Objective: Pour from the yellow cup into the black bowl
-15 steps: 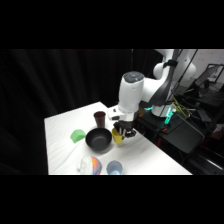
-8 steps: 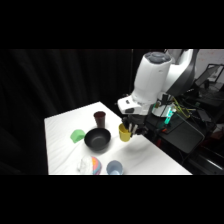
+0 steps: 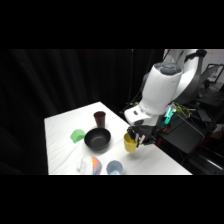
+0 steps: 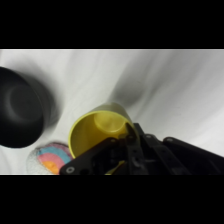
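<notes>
Yellow cup [image 3: 129, 142] tilted in the tool's [image 3: 138, 139] clamping grip, beside the black bowl [image 3: 97, 138].

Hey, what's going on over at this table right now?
The arm's gripper holds the yellow cup above the white table, to the right of the black bowl. In the wrist view the cup is tilted, its opening showing, with the bowl off to the side. Nothing looks poured yet. A dark red cup stands behind the bowl.

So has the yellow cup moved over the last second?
Yes. The yellow cup, held in the gripper, has come up off the table, to the right of the black bowl.
</notes>
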